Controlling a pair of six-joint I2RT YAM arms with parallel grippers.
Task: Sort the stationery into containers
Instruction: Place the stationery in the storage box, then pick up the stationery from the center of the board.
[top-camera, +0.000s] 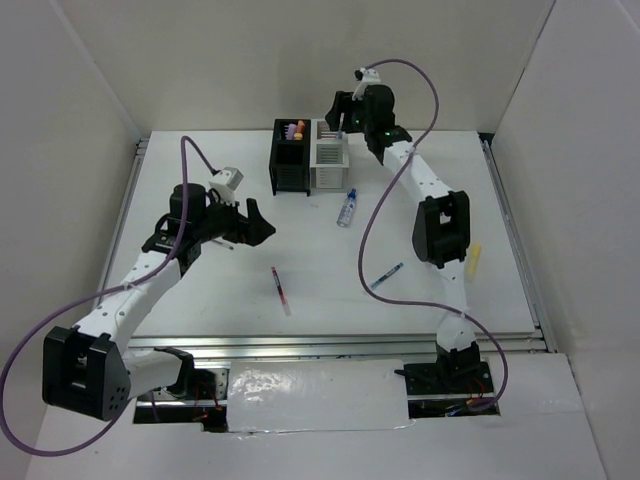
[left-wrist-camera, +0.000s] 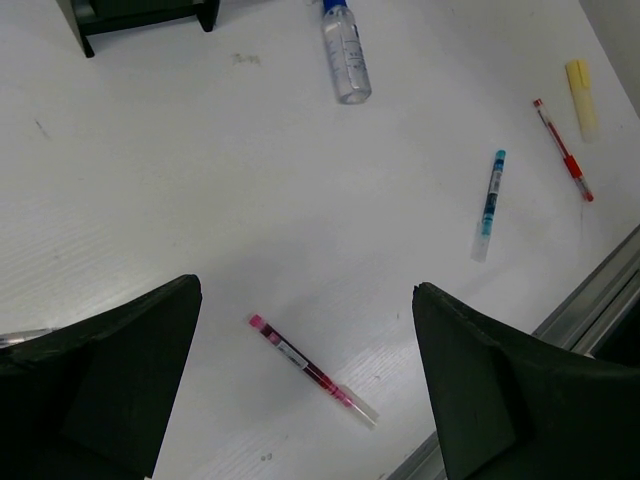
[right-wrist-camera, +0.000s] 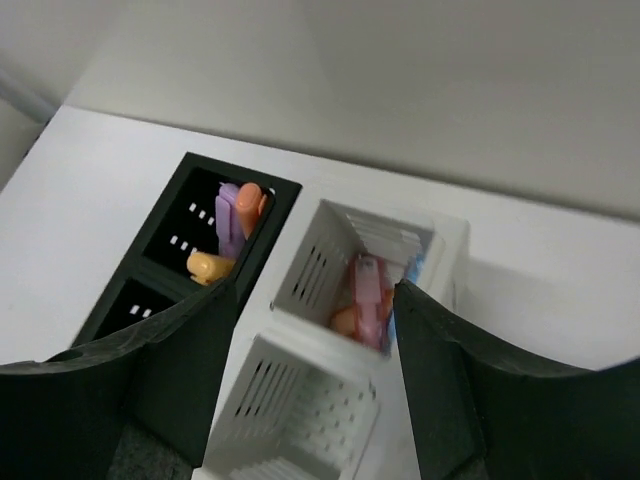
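Note:
The joined containers stand at the back: a black box (top-camera: 291, 158) holding purple and orange markers (right-wrist-camera: 235, 215), and a white box (top-camera: 330, 160) with a pink marker (right-wrist-camera: 366, 298) in its far cell. My right gripper (top-camera: 340, 125) hovers over the white box (right-wrist-camera: 300, 400); this gripper (right-wrist-camera: 315, 330) is open, with nothing between its jaws. The left gripper (top-camera: 262, 225) hangs open above the table. In its wrist view the left gripper (left-wrist-camera: 307, 300) is wide apart over a red pen (left-wrist-camera: 312, 370), apart from it.
On the table lie a clear blue-capped tube (top-camera: 347, 208), a blue pen (top-camera: 387, 276), a yellow marker (top-camera: 474, 260) and the red pen (top-camera: 280, 290). The left wrist view also shows a second red pen (left-wrist-camera: 563, 150) beside the yellow marker (left-wrist-camera: 582, 95). A metal rail (left-wrist-camera: 590, 300) runs along the near edge.

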